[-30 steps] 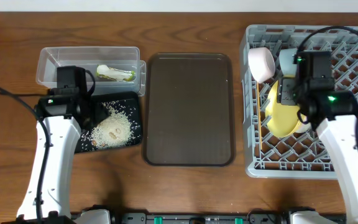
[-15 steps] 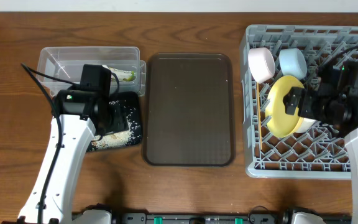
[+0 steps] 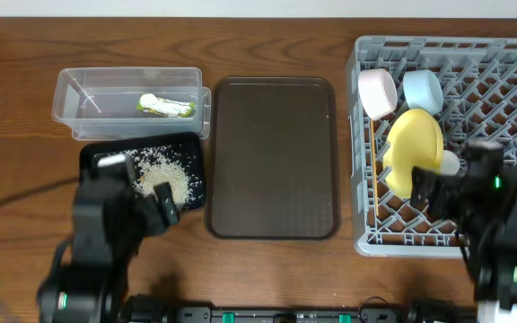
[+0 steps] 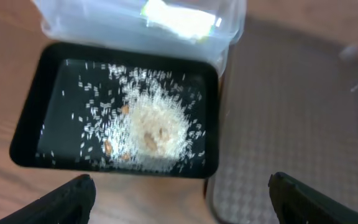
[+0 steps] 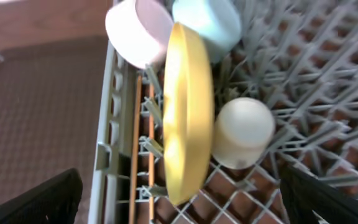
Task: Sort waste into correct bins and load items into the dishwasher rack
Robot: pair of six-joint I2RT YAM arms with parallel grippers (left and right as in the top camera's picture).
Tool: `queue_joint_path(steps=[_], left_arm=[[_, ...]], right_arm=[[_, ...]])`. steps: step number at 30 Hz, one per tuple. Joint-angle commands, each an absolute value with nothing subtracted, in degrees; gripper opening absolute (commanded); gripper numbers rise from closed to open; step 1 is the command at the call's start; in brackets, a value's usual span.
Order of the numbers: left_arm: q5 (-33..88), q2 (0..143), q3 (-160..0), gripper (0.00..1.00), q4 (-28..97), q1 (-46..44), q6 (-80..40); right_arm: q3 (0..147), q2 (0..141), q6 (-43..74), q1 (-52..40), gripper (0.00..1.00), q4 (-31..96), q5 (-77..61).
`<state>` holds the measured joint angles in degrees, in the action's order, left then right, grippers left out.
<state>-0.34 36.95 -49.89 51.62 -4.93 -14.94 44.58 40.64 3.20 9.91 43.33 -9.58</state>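
Left end effector (image 4: 188, 202): spread, over black tray (image 4: 36, 140).
Right end effector (image 5: 188, 200): spread, over rack (image 5: 106, 124).
Advice: withdraw upward, clear of yellow plate (image 5: 188, 112).

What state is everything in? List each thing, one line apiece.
snack wrapper: lying in the clear tub
rice: heaped in the black tray
yellow plate: standing on edge in the rack
pinkish bowl: on its side
blue bowl: on its side
white cup: racked beside the plate
chopsticks: lying along the rack's left edge
left gripper: open
right gripper: open
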Motion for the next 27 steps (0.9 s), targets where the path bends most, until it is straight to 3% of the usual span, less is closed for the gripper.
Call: queue_joint_path(steps=[1, 27], left_arm=[[-0.6, 31.4, -48.5, 0.92, 51.1, -5.0, -14.7], [-0.6, 27.3, -48.5, 0.94, 53.7, -5.0, -14.7]], right_arm=[[41.1, 34.7, 2.7, 10.4, 0.99, 43.0, -7.2], [40.4, 30.9, 2.7, 10.4, 0.99, 57.1, -7.1]])
